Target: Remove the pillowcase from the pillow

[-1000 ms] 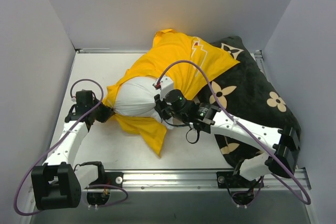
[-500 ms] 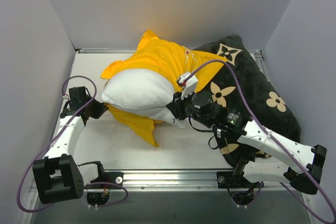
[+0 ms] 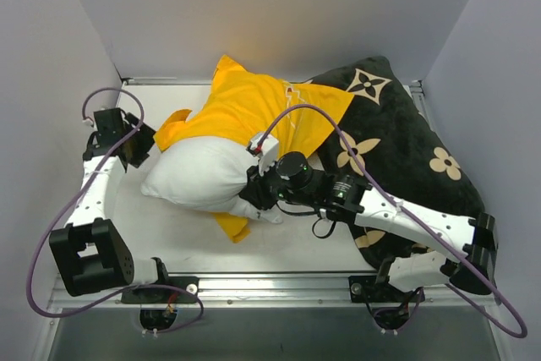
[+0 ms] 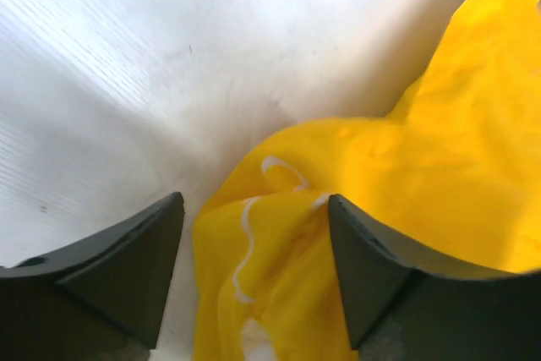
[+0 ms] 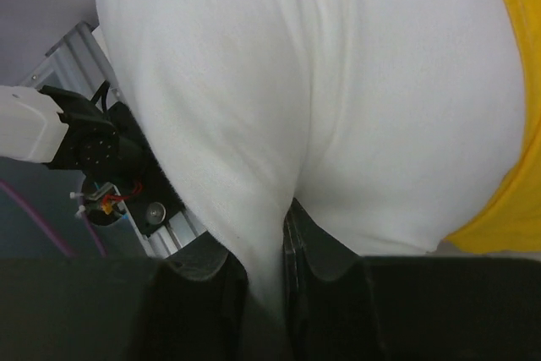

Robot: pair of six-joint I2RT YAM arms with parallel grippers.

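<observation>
The white pillow [image 3: 196,177] lies left of centre, its near end bare and its far end under the yellow pillowcase [image 3: 254,112], which is bunched toward the back. My right gripper [image 3: 256,193] is shut on a pinch of the pillow's white fabric [image 5: 338,82], squeezed between its fingertips [image 5: 266,268]. A strip of pillowcase [image 5: 517,200] shows at the right edge of that view. My left gripper [image 3: 140,144] stands open at the pillowcase's left corner. A fold of yellow cloth [image 4: 423,150] lies loose between its spread fingers [image 4: 135,264].
A black pillow with tan flower marks [image 3: 414,158] fills the right side, partly under the pillowcase and the right arm. Grey walls close the table on the left, back and right. A metal rail [image 3: 279,287] runs along the near edge.
My left gripper has opened, let go of the pillowcase and drawn back to the far left. The right gripper pulled the pillow further out of the case, toward the left.
</observation>
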